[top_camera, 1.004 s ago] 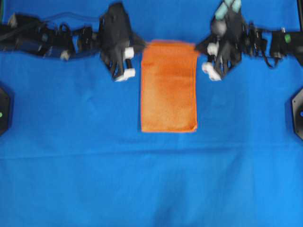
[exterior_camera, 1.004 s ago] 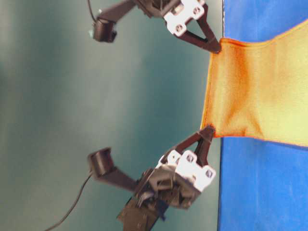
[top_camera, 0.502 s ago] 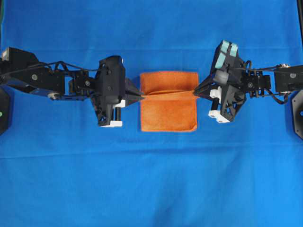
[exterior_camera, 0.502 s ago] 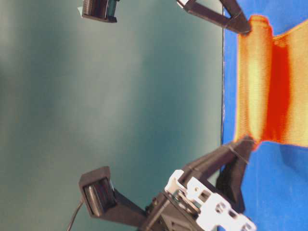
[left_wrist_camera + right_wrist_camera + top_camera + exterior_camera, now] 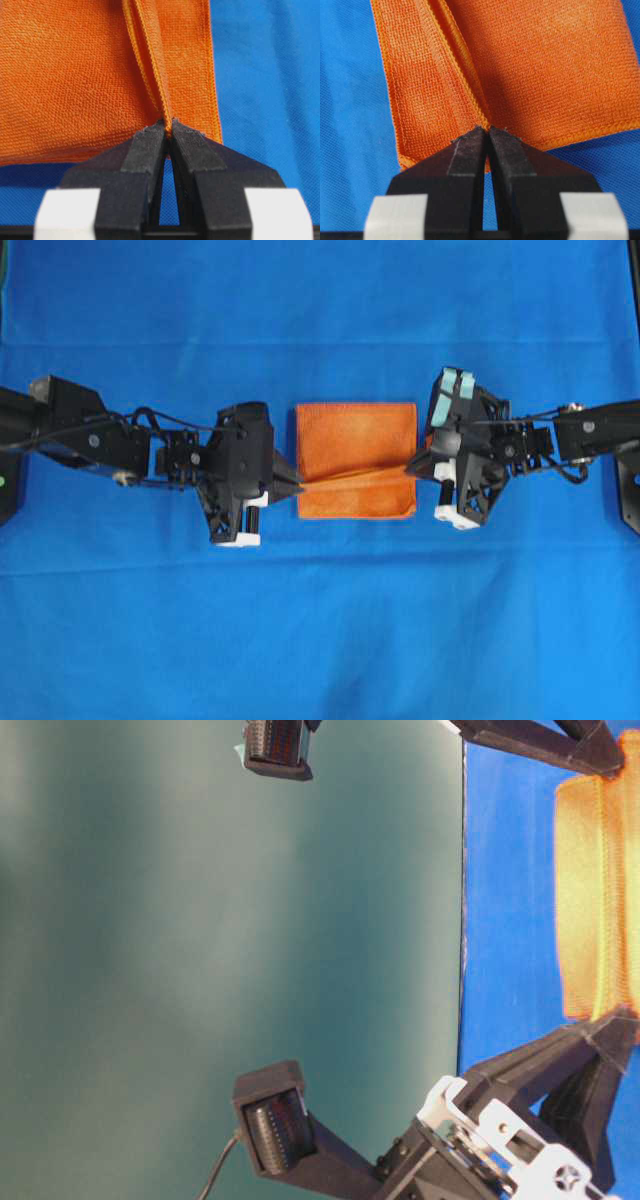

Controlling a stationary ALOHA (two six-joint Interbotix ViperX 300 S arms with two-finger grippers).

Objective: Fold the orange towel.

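Nearest, in the left wrist view, the left gripper (image 5: 169, 131) has its black jaws pinched tight on a doubled hem of the towel (image 5: 75, 75). The right wrist view shows the right gripper (image 5: 486, 134) clamped the same way on the hem at the opposite side.

From overhead, the towel (image 5: 355, 440) lies on the blue table cover (image 5: 320, 640), midway between the two arms. The left gripper (image 5: 292, 484) and right gripper (image 5: 412, 468) carry a raised edge across it, near the towel's front edge. The held edge slants slightly, higher at the right in that view.

To fold well, both grippers probably need to level up, keep the edge taut, and lay it flush with the front hem before letting go.
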